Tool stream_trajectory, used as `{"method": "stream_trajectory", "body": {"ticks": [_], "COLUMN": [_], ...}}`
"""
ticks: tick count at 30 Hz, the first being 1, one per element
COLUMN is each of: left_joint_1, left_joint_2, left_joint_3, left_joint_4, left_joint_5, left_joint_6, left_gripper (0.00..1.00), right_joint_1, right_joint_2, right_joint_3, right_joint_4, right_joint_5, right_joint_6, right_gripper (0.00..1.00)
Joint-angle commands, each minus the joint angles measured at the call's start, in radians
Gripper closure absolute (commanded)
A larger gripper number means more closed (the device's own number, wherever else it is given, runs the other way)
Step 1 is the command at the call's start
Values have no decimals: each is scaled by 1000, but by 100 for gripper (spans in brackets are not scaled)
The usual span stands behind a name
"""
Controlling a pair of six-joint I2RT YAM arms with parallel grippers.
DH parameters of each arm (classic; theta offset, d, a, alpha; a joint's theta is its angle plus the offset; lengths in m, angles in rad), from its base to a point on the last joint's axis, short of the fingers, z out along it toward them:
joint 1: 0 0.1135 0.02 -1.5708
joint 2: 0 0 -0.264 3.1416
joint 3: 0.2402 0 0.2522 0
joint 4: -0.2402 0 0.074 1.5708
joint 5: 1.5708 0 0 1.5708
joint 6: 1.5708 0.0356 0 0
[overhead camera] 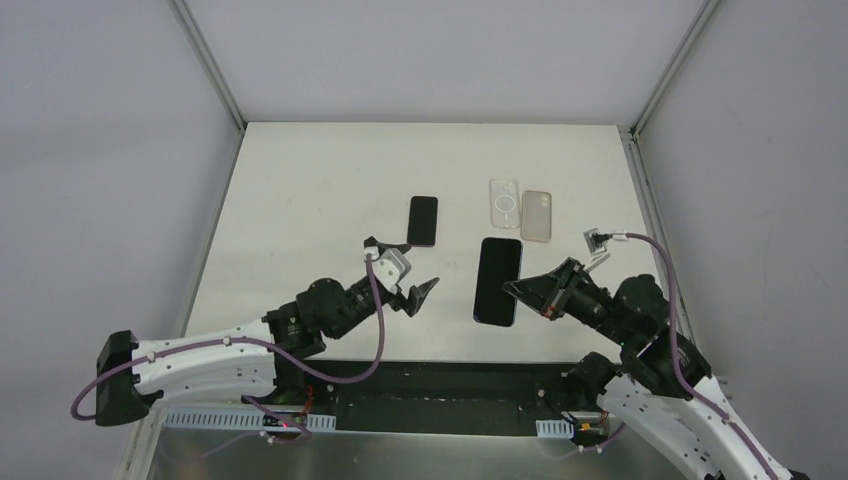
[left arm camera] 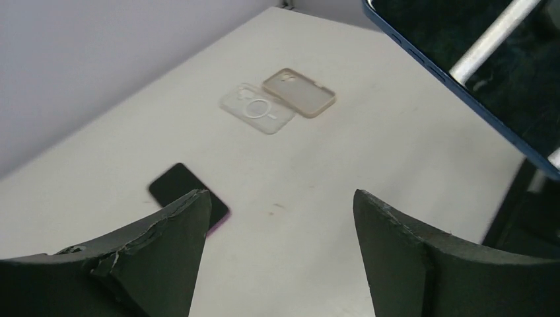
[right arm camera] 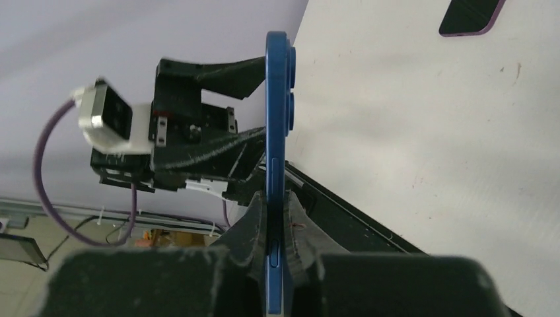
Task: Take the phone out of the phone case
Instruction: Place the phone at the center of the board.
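Phone [overhead camera: 497,276], blue-edged, between right jaws

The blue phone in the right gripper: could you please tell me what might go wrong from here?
1. The right gripper pinches the blue phone by one side edge only, with most of it unsupported; it could pivot or slip and fall.
2. The left gripper is open and empty, so nothing would catch it.

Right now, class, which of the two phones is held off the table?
The larger blue phone, clamped in the right gripper; the smaller purple-edged phone lies flat on the table.
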Motion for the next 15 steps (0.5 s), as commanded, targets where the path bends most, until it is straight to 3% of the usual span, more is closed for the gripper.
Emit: {"method": "stream_trajectory", "body": {"ticks": [1, 3, 8, 15], "left_joint_1": [147, 178, 191, 208], "left_joint_2": [-8, 13, 73, 121], "left_joint_3": [49, 57, 39, -3], "left_joint_4": [-28, 12, 217, 381], "left_joint_5": [429, 541, 662, 644], "left_joint_6": [-524, -640, -846, -1017], "left_gripper": [21, 21, 19, 16], "right_joint_1": [2, 2, 2, 4], "right_joint_2": [-72, -94, -110, -74], "right_joint_3": [-38, -81, -174, -189], "right_joint_4": [71, 152, 325, 444], "right_joint_5": [-59, -111, -185, -246], "right_joint_6": [-152, -152, -113, -83], "right_gripper": [100, 100, 100, 100]}}
